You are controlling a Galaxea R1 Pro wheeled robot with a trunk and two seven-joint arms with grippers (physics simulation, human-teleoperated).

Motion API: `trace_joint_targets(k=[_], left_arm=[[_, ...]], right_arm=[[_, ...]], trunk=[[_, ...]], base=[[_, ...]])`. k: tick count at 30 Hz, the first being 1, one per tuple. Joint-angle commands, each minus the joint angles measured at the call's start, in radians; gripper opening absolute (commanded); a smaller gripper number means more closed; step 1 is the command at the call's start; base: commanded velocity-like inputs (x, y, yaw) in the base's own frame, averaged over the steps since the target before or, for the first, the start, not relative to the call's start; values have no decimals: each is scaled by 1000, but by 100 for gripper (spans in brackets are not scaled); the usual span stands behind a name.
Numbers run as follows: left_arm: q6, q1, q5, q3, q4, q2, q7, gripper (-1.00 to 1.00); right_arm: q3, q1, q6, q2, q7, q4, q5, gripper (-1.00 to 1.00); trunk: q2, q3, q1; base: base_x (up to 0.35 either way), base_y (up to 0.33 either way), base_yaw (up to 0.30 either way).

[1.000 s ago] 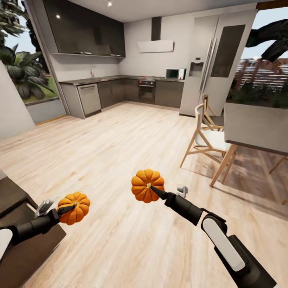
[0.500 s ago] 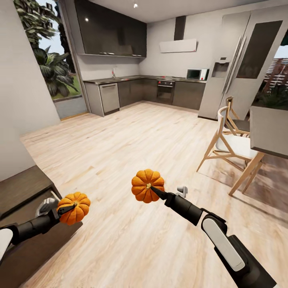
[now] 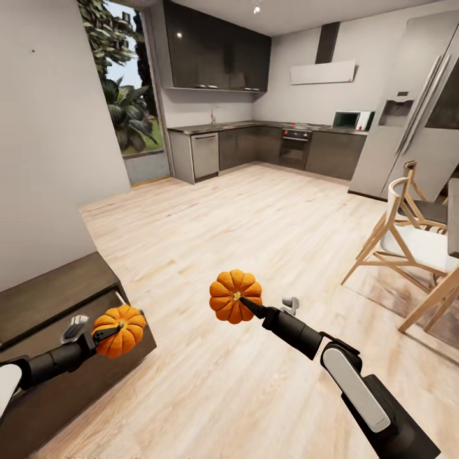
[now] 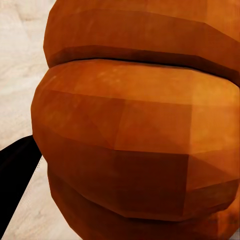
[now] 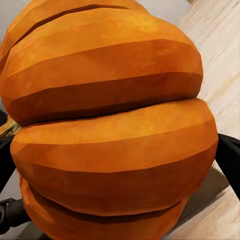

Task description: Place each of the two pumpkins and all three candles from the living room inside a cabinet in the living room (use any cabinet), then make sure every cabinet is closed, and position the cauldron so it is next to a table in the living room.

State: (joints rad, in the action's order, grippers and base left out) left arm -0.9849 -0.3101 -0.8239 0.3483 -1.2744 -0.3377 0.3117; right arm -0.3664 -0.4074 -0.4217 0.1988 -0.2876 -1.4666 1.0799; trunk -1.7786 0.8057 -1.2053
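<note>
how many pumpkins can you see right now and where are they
2. One pumpkin is held in the left gripper, over the end of the dark-brown cabinet. The other pumpkin is held in the right gripper, above the wooden floor.

Bright, even rendered light: daylight enters through the window (image 3: 131,108), and ceiling spots (image 3: 256,9) glint on the glossy cupboards (image 3: 213,54). Soft chair shadows fall on the floor (image 3: 268,217). Wide-angle stretching bends the edges; wrist views look faceted yet sharp
</note>
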Motion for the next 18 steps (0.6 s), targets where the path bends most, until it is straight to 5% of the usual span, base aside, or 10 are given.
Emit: trace_joint_targets(k=[1,14,18], left_arm=[[-6,-1,-4,1,0,1,6,-100],[-6,-1,-4,3,0,5,6,-100],[-6,-1,-4,3,0,5,6,-100]], right_arm=[[0,-1,-4,1,2,-1,12,-100],[-6,-1,-5,-25,54,1,-4,-100],[-8,-1,-6,-67,100,6,-44,-100]], trunk=[[0,1,0],[42,-18,23],[42,-18,23]], base=[[0,0,290],[0,0,290],[0,0,290]])
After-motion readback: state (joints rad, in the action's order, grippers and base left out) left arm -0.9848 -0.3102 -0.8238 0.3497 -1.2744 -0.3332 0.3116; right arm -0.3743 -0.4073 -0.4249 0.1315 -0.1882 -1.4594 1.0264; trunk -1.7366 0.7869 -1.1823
